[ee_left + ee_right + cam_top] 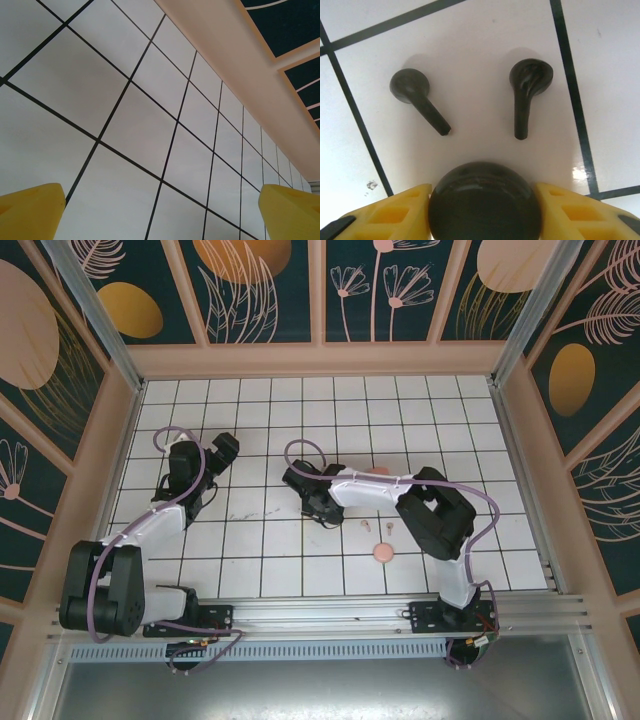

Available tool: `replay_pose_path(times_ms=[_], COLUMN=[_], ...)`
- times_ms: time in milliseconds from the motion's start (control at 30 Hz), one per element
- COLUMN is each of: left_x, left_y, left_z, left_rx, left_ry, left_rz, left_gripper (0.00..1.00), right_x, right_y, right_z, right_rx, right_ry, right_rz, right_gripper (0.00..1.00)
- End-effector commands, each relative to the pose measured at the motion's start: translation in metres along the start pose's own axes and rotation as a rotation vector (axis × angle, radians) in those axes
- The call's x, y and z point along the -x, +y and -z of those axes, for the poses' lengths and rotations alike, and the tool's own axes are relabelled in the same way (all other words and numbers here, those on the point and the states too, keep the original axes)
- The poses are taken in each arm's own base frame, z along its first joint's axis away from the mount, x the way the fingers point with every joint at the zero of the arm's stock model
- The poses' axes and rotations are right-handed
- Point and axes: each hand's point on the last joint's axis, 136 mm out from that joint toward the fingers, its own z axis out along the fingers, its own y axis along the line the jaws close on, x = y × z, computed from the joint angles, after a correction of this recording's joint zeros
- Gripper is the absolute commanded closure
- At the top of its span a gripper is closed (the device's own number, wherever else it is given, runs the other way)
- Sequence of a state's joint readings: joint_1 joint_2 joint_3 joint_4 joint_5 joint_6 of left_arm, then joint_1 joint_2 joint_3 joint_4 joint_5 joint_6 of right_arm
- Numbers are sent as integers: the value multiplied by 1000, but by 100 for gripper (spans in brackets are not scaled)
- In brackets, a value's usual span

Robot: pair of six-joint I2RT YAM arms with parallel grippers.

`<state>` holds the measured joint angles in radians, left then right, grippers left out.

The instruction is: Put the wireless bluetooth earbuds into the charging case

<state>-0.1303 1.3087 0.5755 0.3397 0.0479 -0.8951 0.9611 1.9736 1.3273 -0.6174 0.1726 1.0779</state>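
Two black earbuds lie on a white tile, one to the left (417, 97) and one to the right (527, 92), stems pointing toward my right gripper (485, 212). Its yellow fingers (395, 212) press both sides of a round black charging case (485, 200), which sits on the tile just short of the two buds. From above, that gripper (318, 510) is low over the middle of the floor. Two pale pink earbuds (364, 525) (389, 524) lie just right of it. My left gripper (160, 215) hangs open over bare tiles, its place being the left side (226, 446).
A round pink case (382, 553) rests on the tiles near the front, below the pink buds. Another pink object (378, 471) peeks out behind the right arm. A wooden rim (320, 360) borders the tiled floor, with free tiles at the back and far right.
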Motion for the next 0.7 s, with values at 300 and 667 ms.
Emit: replay_pose_path(times_ms=[300, 667], left_x=[-41, -64], left_y=[-20, -64], left_z=[20, 52], left_rx=[-253, -609], left_ry=[127, 148], left_rz=[69, -44], left_gripper=[3, 4], right_x=[1, 113], right_y=[38, 97], right_z=[48, 103], right_rx=[190, 515], right_ry=[-56, -112], right_rz=[7, -173], right_gripper=[60, 60])
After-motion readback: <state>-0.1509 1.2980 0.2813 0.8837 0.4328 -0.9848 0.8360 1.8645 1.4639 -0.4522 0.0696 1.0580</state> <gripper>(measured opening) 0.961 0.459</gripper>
